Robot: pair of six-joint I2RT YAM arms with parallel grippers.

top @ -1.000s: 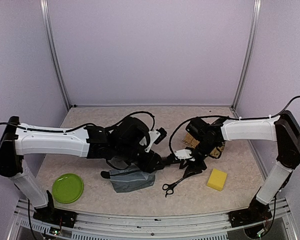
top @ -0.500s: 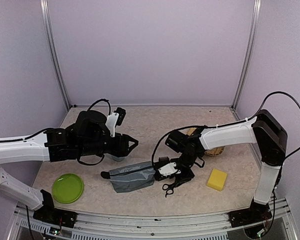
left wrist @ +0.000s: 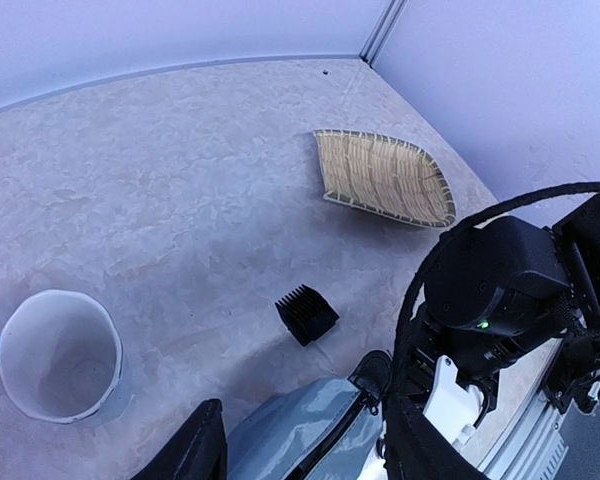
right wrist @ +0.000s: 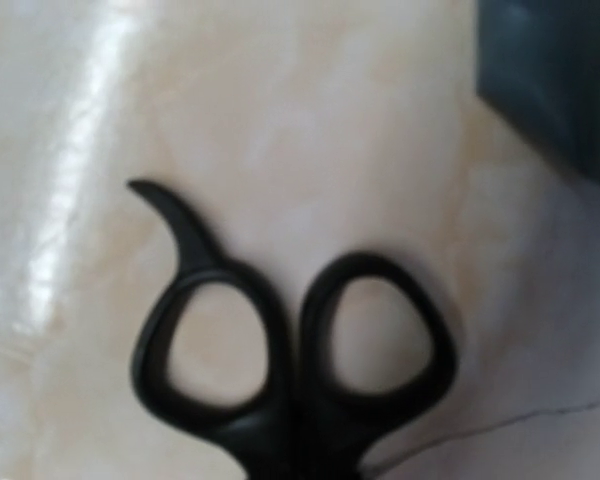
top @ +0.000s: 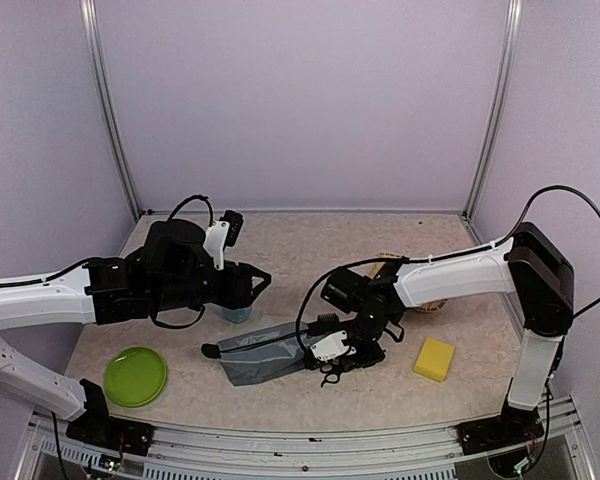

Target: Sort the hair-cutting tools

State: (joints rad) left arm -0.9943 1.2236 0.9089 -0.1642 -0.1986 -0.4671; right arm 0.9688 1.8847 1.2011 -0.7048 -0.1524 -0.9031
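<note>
Front edge first: the table (top: 380, 395) is beige and marbled, matt with patches of glare. At front left a green plate (top: 135, 375), round, glossy plastic. At front right a yellow sponge (top: 435, 358), a squared block standing apart from everything else.

Next, the scissors (top: 327, 377) lie flat on the table, just in front of the right end of the grey pouch (top: 265, 352). The right wrist view is very close and blurred. It shows two black oval loops side by side, smooth plastic, with a curved finger rest hooking off the left-hand loop. The blades are out of frame.

The right gripper (top: 338, 360) is down directly over the scissors. Its jaws are hidden under the wrist from above and not shown by its own camera, so cannot tell whether they grip.

The pouch is soft creased fabric with a dark zip along its top and a black tip at its left end.

Behind it, the left gripper (top: 258, 283) hangs above the table, jaws wide, nothing between them. A light-blue cup (top: 236, 313) stands upright just below, round-rimmed, white inside.

Further back, the black block (left wrist: 306, 314) is small, with ribbed comb-like teeth. It sits alone on bare table between the cup and the wicker tray (left wrist: 385, 178). The tray is woven straw, shallow, with rounded corners.

Farthest: plain lilac walls (top: 300, 100) and metal corner posts (top: 110, 110).
</note>
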